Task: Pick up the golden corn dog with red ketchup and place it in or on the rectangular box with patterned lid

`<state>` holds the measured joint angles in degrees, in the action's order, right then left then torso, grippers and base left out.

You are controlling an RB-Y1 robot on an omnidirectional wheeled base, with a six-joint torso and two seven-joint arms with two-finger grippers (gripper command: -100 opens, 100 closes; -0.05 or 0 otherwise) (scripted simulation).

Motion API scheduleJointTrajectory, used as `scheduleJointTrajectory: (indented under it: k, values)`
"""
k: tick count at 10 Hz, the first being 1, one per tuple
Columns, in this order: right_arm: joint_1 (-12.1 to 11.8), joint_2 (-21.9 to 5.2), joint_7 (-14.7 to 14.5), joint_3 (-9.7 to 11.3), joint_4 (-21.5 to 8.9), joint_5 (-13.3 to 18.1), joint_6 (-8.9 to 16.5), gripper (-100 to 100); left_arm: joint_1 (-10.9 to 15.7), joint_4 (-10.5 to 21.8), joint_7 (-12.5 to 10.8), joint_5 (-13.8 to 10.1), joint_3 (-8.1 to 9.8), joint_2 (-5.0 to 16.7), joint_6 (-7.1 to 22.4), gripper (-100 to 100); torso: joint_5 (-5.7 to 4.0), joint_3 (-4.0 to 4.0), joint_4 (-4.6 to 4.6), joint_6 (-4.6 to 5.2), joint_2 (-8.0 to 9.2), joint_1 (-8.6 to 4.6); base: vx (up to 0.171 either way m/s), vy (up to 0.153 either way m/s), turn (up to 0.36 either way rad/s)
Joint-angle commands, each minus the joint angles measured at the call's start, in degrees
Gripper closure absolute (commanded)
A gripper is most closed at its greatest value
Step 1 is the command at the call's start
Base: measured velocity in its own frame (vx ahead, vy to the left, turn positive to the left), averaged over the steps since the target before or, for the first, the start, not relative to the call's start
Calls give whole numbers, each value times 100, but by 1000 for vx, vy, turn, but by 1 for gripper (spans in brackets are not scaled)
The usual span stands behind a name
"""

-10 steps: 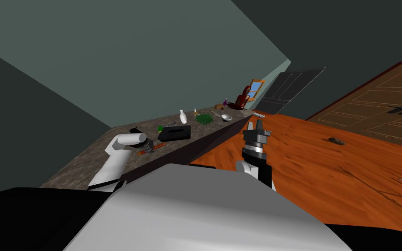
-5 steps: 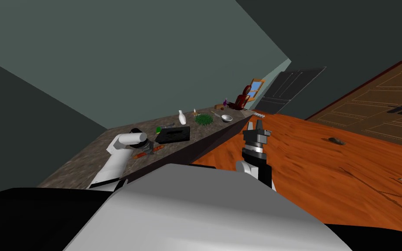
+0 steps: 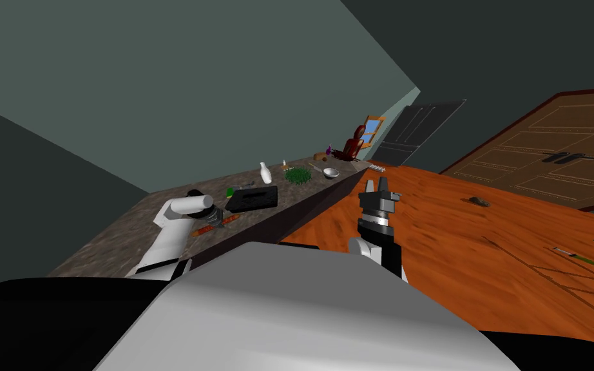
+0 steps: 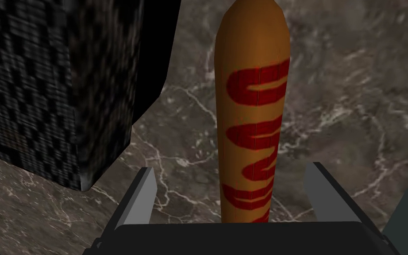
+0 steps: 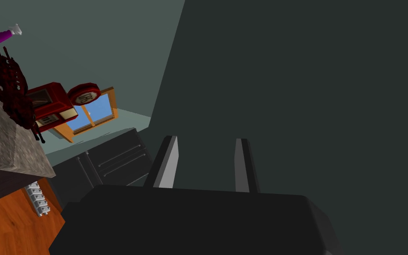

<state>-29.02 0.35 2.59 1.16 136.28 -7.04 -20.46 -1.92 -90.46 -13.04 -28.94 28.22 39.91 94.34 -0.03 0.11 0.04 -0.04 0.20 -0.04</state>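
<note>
Head view: left gripper [image 3: 215, 218] low over grey marbled stone bench [image 3: 115, 241], right at golden-brown corn dog with red ketchup squiggle [image 3: 203, 229]. Corn dog flat on bench, just short of dark rectangular box with chequer-patterned lid [image 3: 252, 198]. Right gripper [image 3: 374, 187] raised beyond bench edge, above orange wood floor [image 3: 482, 257].

Left wrist view: jaws apart, straddling corn dog's near end, touching neither side. Box corner just beside.

Right wrist view: jaws apart by a narrow gap.

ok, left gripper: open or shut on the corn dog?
Open. The left gripper has its fingers either side of the corn dog, with counter showing in both gaps; neither touches it.
</note>
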Motion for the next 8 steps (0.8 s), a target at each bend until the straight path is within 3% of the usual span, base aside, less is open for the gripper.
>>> scheduleJointTrajectory:
  k: [1, 2, 4, 5, 7, 8]
  values:
    - [0, 0, 0, 0, 0, 0, 0, 0, 126, 286, 184, 101, 137, 4, -109, -100, 0, 0, 0, 0, 0, 0, -25, -33, -65]
    - [0, 0, 0, 0, 0, 0, 0, 0, 126, 345, 184, 101, 137, 4, -109, -100, -1, -3, -1, 2, -4, -3, -18, -26, -53]
    - [0, 0, 0, 0, 0, 0, 0, 0, 314, 737, 478, 275, 382, -3, -268, -100, 0, -4, -2, 2, -7, -3, -31, -33, -104]
    - [0, 0, 0, 0, 0, 0, 0, 0, 314, 843, 478, 275, 382, -3, -268, -100, 0, -2, -1, 2, -3, -3, -34, -26, -41]
    - [0, 0, 0, 0, 0, 0, 0, 0, 502, 1231, 771, 449, 627, -9, -427, -100, -1, -1, 0, 1, -1, -5, -42, -46, -107]
    - [0, 0, 0, 0, 0, 0, 0, 0, 502, 1341, 771, 449, 627, -9, -427, -100, -2, 0, 0, 3, 1, -9, -31, -31, -31]
